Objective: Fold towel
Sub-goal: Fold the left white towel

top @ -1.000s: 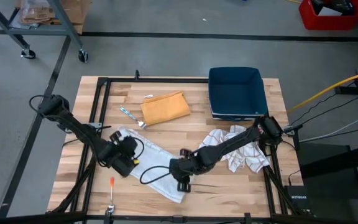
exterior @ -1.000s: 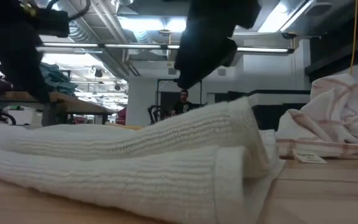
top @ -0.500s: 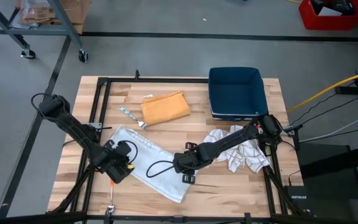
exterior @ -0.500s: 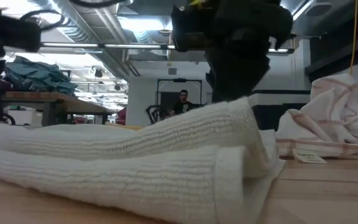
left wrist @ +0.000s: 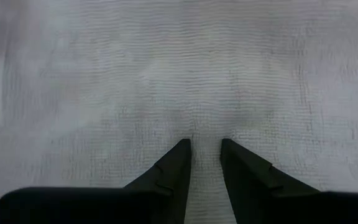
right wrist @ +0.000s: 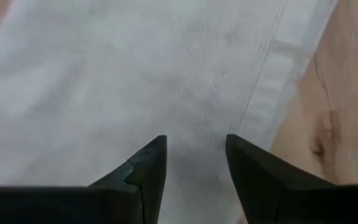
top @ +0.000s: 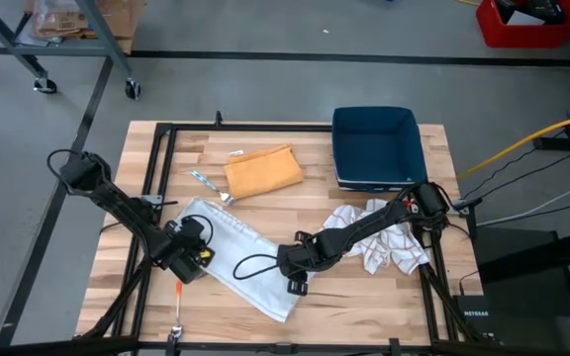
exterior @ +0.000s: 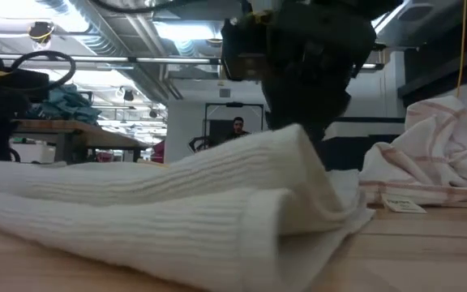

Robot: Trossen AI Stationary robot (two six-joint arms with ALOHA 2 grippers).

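Across the near-left part of the wooden table (top: 265, 203), the white towel (top: 237, 255) is being shown as a long strip whose long axis is running diagonally, from far-left by the left arm to near-right by the table's front edge. Both grippers are being held directly over it, one toward each end. The left gripper (top: 188, 259) is poised at the far-left end; in its wrist view the fingers (left wrist: 166, 171) are standing narrowly parted, tips resting on the weave, and no cloth is being pinched between them. The right gripper (top: 295, 267) is positioned at the near-right part; its fingers (right wrist: 148, 165) are spread wider, pointing down at the hemmed edge, with nothing gripped.

Each end is being covered by its own arm, so neither arm is judged nearer overall. A fold across the short axis is judged to be turning on which end is lifted toward the other.

Much is being hidden. Whether the strip is already doubled is only being suggested by the low view, where a rolled layer (exterior: 282, 211) is bulking up. Fingertip contact with the table is not being shown. A striped cloth (top: 389, 242), an orange cloth (top: 262, 170) and a blue bin (top: 376, 146) are lying well apart.
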